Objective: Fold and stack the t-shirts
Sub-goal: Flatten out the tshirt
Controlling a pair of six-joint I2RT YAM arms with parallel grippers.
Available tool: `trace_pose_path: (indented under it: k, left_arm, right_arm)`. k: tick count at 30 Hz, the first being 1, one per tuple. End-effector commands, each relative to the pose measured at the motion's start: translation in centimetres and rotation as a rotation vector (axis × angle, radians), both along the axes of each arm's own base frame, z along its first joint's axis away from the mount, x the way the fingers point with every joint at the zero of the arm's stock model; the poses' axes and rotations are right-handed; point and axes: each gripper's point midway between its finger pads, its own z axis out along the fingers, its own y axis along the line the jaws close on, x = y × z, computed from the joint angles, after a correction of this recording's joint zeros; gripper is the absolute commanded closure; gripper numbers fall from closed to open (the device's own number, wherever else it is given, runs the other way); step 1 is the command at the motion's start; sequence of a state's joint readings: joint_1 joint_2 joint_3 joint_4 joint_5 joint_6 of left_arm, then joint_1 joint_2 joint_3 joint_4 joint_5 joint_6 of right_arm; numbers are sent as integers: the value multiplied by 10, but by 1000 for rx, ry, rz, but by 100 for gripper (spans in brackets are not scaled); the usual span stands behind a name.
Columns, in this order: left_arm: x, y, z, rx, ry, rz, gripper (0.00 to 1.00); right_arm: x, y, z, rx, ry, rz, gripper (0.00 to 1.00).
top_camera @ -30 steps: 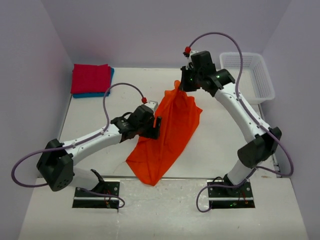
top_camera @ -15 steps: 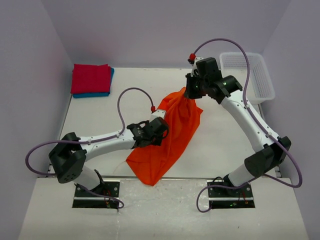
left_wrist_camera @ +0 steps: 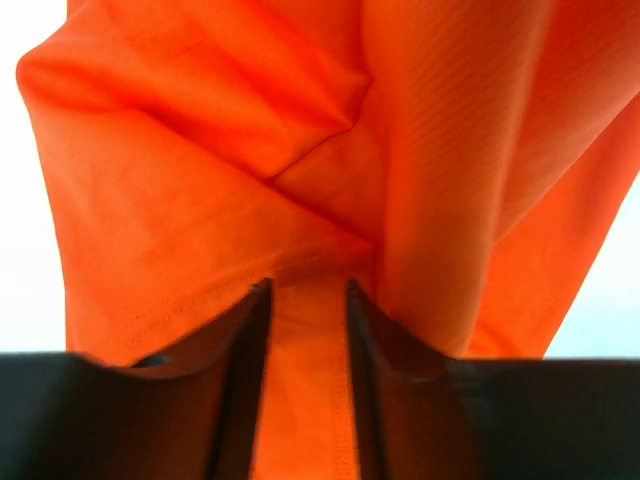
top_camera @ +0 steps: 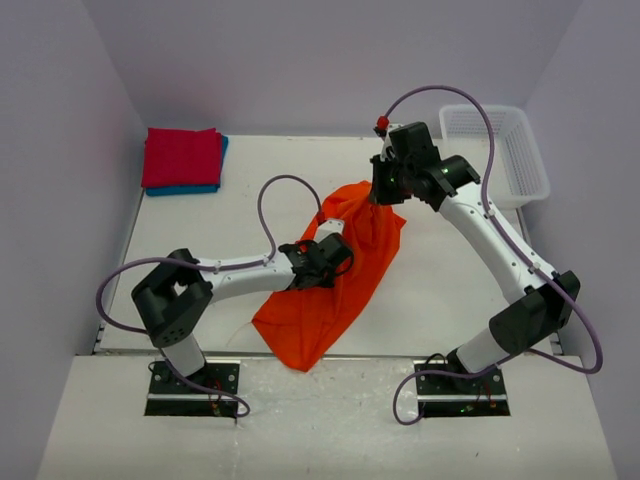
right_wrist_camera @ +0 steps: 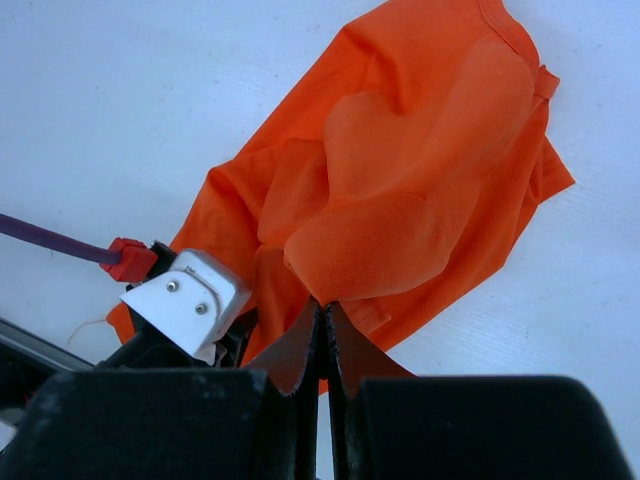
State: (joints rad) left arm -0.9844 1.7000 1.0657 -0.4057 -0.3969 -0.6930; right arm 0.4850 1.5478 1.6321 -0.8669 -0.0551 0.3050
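Orange cloth hangs as a long drape between the two arms. The orange t-shirt (top_camera: 325, 300) is lifted at its far end, near the middle of the table (top_camera: 200, 240), and its near end trails on the surface toward the bases. The jaws of the right arm (top_camera: 385, 193) are pressed together on a pinch of fabric at the raised top. The jaws of the left arm (top_camera: 338, 258) sit partway down the drape's left edge, slightly open over a hemmed fold that shows in the narrow gap between them. The red t-shirt (top_camera: 182, 157) lies folded on the blue t-shirt (top_camera: 195, 189) in the far left corner, well apart.

The step in hand looks like taking a second hold so the shirt can be spread flat before folding. To do it well, the left hold should be on a single layer of hem, not a bunched wad. The left wrist view shows several creases meeting at the tips of the jaws, so more than one layer may get caught. Next, close the left jaws on the cloth and draw the two holds apart gently until the cloth between them is taut. Then lower it onto bare table, trailing end first, so no fold is trapped underneath.
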Motion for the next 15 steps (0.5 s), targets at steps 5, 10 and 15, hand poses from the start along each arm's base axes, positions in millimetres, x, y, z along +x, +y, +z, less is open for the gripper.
trace_pose_path:
  k: [5,10,15]
  left_arm:
    - [22,-28,15,-53,-65,-2,47]
    - [25,-28,4,-22,-60,-1,43]
    - [28,-24,-7,17,-62,11,52]
  right_arm:
    - [-4,1,16,35,-51,28,100]
    - [-6,2,15,42,-47,38,100]
    - [-7,2,20,53,-57,38,100]
